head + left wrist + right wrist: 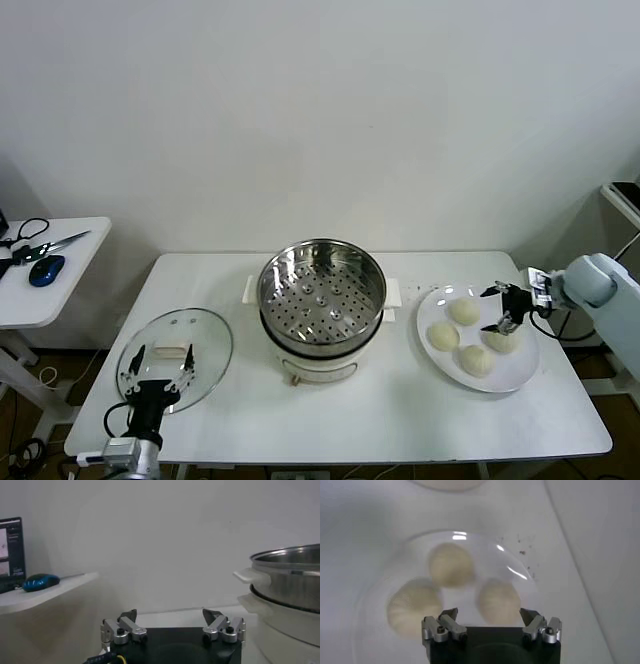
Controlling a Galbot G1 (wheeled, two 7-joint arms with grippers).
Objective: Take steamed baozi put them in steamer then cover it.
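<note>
Baozi (pixel 463 310) on plate (pixel 520 380), no readable labels

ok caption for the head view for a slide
Open right gripper over plate of four baozi; steamer empty, lid at left.

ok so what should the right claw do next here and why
Probably lower the open right claw onto the bun just beneath it and close. All four buns sit on the plate, and the steamer is uncovered and empty.
</note>
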